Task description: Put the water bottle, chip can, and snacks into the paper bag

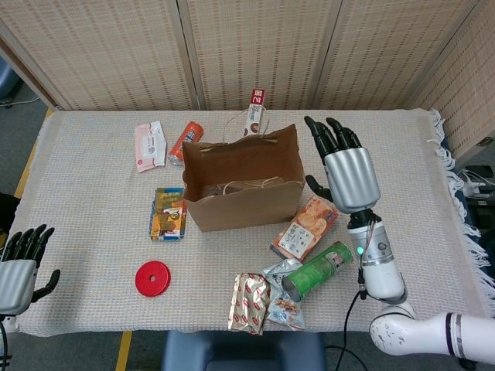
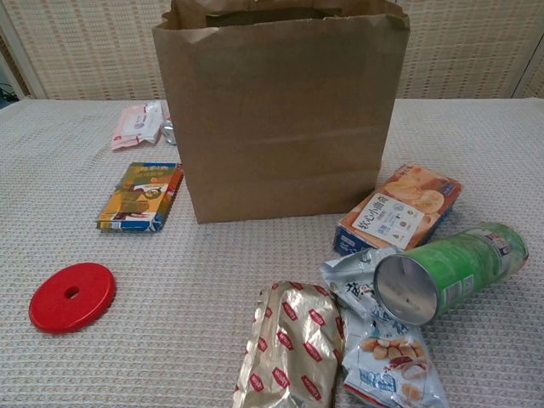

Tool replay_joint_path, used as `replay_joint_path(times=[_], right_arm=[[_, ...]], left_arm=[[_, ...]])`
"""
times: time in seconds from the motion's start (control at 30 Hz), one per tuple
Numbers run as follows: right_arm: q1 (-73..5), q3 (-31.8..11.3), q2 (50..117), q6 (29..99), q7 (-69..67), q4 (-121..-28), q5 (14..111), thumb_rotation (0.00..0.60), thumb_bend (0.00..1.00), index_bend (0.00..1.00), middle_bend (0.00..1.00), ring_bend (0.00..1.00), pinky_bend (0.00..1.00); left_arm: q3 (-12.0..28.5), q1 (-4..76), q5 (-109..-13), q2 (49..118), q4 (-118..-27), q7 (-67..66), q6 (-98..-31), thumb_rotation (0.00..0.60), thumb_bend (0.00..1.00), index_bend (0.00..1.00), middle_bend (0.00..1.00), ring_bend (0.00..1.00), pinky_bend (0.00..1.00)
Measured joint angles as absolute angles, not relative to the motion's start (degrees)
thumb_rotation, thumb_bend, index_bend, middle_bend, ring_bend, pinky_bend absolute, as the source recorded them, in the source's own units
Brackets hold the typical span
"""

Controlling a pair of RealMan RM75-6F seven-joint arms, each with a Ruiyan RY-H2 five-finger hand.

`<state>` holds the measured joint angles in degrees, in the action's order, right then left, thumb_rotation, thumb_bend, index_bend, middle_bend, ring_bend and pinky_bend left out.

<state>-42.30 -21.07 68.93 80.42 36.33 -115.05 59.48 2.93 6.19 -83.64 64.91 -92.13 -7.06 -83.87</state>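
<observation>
Behind the counter (image 1: 402,154), draped in beige woven cloth, stand woven rattan screen panels (image 1: 255,46). Right hand (image 1: 344,166) spread, empty, beside the upright brown paper bag (image 1: 244,205). Left hand (image 1: 19,267) spread at counter's near-left edge.

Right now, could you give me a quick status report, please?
Both hands empty: right hand open beside paper bag, left hand open. Chip can and snack packs outside the bag.

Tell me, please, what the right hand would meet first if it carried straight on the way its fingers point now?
Probably nothing nearby: the right hand is open, its fingers aimed toward the table's far edge, past the paper bag. Depth is unclear.
</observation>
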Motion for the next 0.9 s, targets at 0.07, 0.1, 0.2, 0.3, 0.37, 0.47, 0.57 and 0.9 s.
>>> replay_joint_path(times=[0.07,0.1,0.2,0.3,0.37,0.47,0.57,0.9], right_arm=[[-39.22,-19.09,65.73,79.95,31.56,-116.36,61.68,0.600,0.13,0.00,0.16,0.08,0.20],[-37.86,-18.05,64.32,79.67,29.40,-116.79,62.94,0.600,0.13,0.00,0.16,0.08,0.20],[-33.78,-13.67,60.11,78.49,22.87,-117.49,68.79,0.600,0.09,0.00,0.16,0.08,0.20],[-30.39,-8.81,57.15,77.50,18.93,-117.13,76.69,0.600,0.04,0.00,0.16,0.08,0.20],[-28.24,-5.33,55.71,76.81,16.15,-116.41,82.55,0.600,0.02,0.00,0.15,0.08,0.20],[-25.78,-0.13,54.53,75.08,12.66,-114.92,90.11,0.600,0.00,0.00,0.14,0.08,0.20],[-24.32,3.84,54.43,72.27,11.16,-113.02,95.49,0.600,0.00,0.00,0.13,0.06,0.18],[-24.44,6.12,58.68,61.04,21.94,-110.63,93.37,0.600,0.00,0.00,0.03,0.00,0.10]], left_arm=[[2.95,6.16,-83.58,64.99,-92.20,-7.36,-83.95,0.600,0.39,0.04,0.00,0.00,0.00],[2.95,6.15,-83.57,65.03,-92.22,-7.48,-83.98,0.600,0.39,0.04,0.00,0.00,0.00],[2.99,6.15,-83.55,65.16,-92.29,-7.93,-84.09,0.600,0.39,0.04,0.00,0.00,0.00],[3.04,6.17,-83.51,65.26,-92.31,-8.21,-84.12,0.600,0.39,0.04,0.00,0.00,0.00],[3.08,6.21,-83.46,65.31,-92.30,-8.38,-84.10,0.600,0.39,0.04,0.00,0.00,0.00],[3.10,6.25,-83.49,65.33,-92.26,-8.35,-84.08,0.600,0.39,0.04,0.00,0.00,0.00],[3.08,6.25,-83.54,65.31,-92.20,-8.22,-84.08,0.600,0.39,0.04,0.00,0.00,0.00],[2.99,6.25,-83.75,65.20,-91.99,-7.59,-84.05,0.600,0.39,0.04,0.00,0.00,0.00]])
